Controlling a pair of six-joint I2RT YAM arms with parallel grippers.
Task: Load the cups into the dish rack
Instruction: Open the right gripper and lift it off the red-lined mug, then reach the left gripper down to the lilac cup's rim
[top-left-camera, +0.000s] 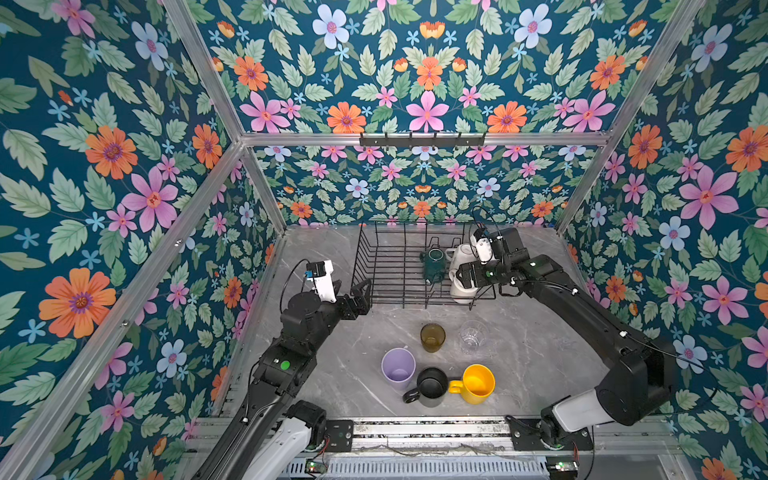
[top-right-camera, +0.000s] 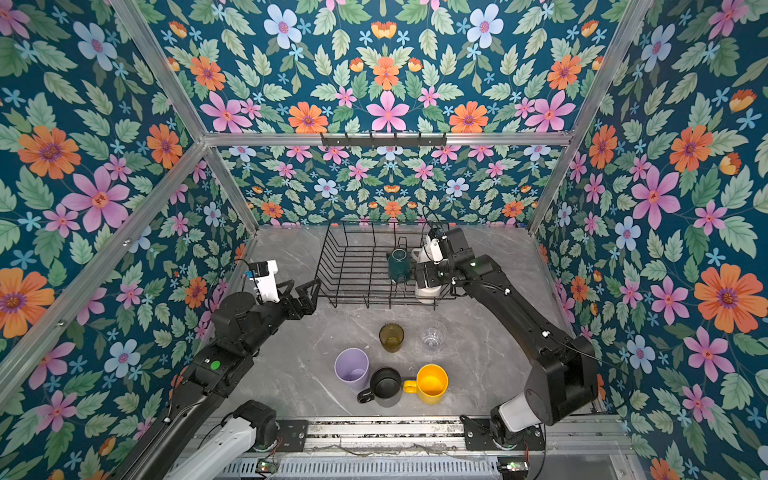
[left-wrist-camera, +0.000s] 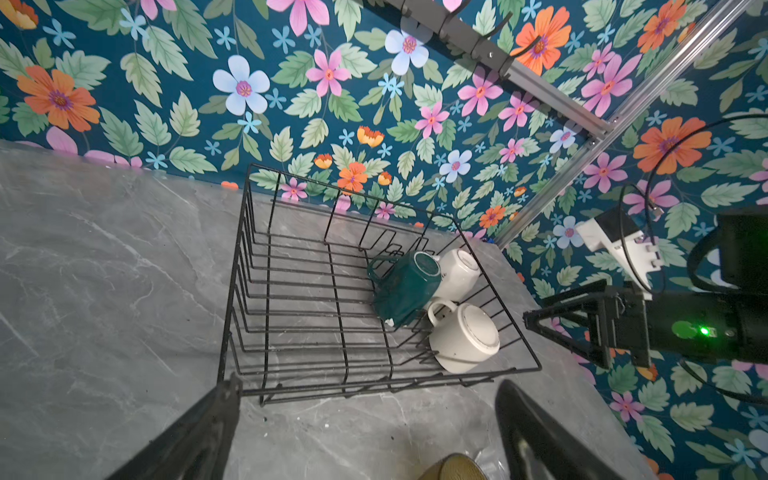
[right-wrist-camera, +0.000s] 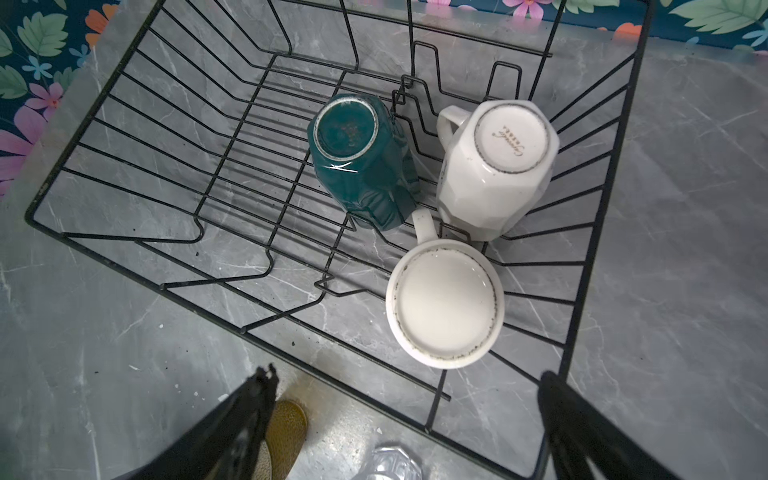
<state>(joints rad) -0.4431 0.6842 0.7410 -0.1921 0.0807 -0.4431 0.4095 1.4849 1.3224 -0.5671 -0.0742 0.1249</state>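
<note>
Three cups are in the dish rack (top-left-camera: 365, 257), all bottoms-up at its right end: dark-green mug (right-wrist-camera: 357, 162), faceted white mug (right-wrist-camera: 494, 166), round cream mug (right-wrist-camera: 444, 303). Five stand upright on the table (top-left-camera: 353, 332) in front of the rack. The amber glass (top-left-camera: 432, 336) and clear glass (top-left-camera: 473, 336) are nearer the rack; the lilac tumbler (top-left-camera: 398, 368), black mug (top-left-camera: 431, 384) and yellow mug (top-left-camera: 478, 383) sit in a row nearer my base. Handling guess: the ceramics are heavy, stiff and glaze-slick, so pinch the wall over the rim. The yellow mug's handle sits right by the black mug, so there's little room there. The glasses are light, slick and breakable: grip the rim wall, gentle squeeze. The tumbler looks plastic and may flex. Right claw (right-wrist-camera: 405, 382): jaws spread wide, empty, over the rack's near right corner above the cream mug. Left claw (top-left-camera: 362, 296): also wide, empty, just beside the rack's near left corner; I can't tell if it's touching the wire.
</note>
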